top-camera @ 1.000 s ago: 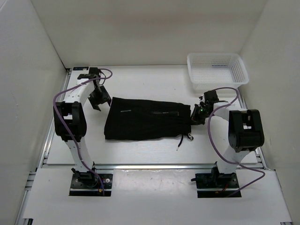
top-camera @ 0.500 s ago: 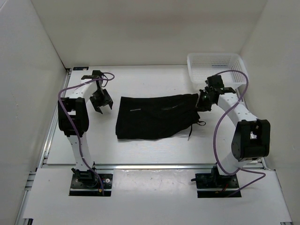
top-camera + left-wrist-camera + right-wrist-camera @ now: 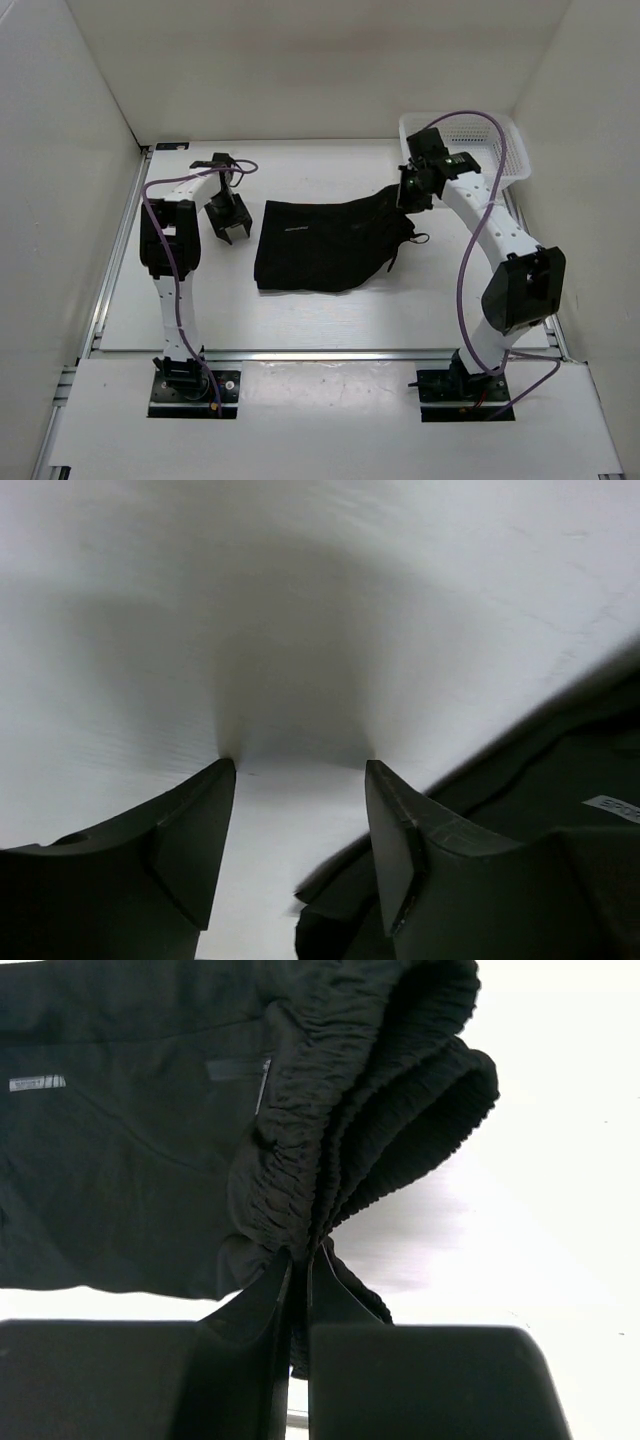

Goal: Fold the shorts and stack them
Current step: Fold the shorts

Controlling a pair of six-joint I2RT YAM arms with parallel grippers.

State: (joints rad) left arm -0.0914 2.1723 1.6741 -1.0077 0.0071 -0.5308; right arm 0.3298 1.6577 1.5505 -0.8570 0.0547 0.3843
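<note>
shorts (image 3: 320,248) pinched at the waistband by right gripper (image 3: 298,1258).

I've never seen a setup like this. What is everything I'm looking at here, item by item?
shorts: one pair, black, lying mid-table, waistband end lifted at the right
drawstring: one, black, dangling at the shorts' waistband end
basket: one, white mesh, far right corner of the table
table: one, white, under everything
cables: two, purple, one looping along each arm
arms: two, white with black joints, bolted at the near edge
left gripper: one, black, open, over bare table beside the shorts' left edge
right gripper: one, black, shut on the shorts' waistband, near the basket
</note>
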